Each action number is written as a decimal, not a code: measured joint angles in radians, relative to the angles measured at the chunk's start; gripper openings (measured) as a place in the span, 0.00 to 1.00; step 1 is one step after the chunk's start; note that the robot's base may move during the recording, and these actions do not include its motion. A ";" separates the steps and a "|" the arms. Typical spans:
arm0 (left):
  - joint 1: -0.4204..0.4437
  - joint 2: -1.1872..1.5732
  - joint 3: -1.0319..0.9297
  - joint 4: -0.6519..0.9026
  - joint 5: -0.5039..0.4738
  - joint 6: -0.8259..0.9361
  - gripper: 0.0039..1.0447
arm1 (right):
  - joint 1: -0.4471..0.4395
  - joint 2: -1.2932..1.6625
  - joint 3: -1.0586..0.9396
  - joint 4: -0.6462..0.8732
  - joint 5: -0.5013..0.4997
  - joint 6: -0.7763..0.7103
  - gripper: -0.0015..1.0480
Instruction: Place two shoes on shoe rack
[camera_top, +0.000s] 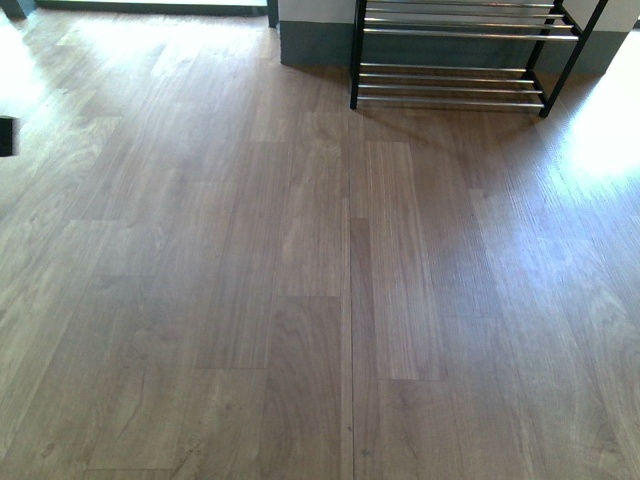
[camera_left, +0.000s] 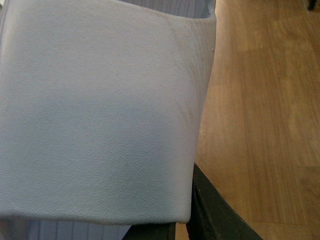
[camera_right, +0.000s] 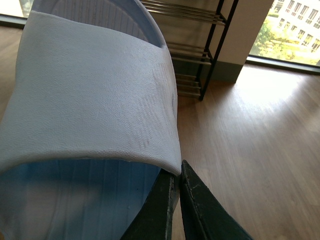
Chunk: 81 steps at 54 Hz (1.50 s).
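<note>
My left gripper (camera_left: 181, 227) is shut on the strap edge of a pale blue slide (camera_left: 95, 110), which fills most of the left wrist view. My right gripper (camera_right: 176, 192) is shut on the strap edge of the other pale blue slide (camera_right: 95, 105), held above the wood floor. The shoe rack (camera_top: 455, 60), black frame with chrome bars, stands at the far right of the floor in the front view. It also shows in the right wrist view (camera_right: 200, 50), beyond the slide. Neither arm shows in the front view. The grey sneakers are out of view.
Bare wood floor (camera_top: 300, 280) stretches between me and the rack. A grey wall base (camera_top: 315, 45) runs behind the rack. A window (camera_right: 292, 25) is to the rack's right in the right wrist view. A small dark object (camera_top: 6, 135) sits at the far left edge.
</note>
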 joint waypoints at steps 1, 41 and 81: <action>-0.002 -0.025 -0.011 -0.008 -0.009 0.000 0.02 | 0.000 0.000 0.000 0.000 0.000 0.000 0.02; -0.153 -0.678 -0.458 0.348 -0.387 0.033 0.02 | 0.000 0.000 0.000 0.000 0.000 0.000 0.02; -0.154 -0.673 -0.458 0.348 -0.387 0.034 0.02 | 0.000 0.000 0.000 0.000 0.000 0.000 0.02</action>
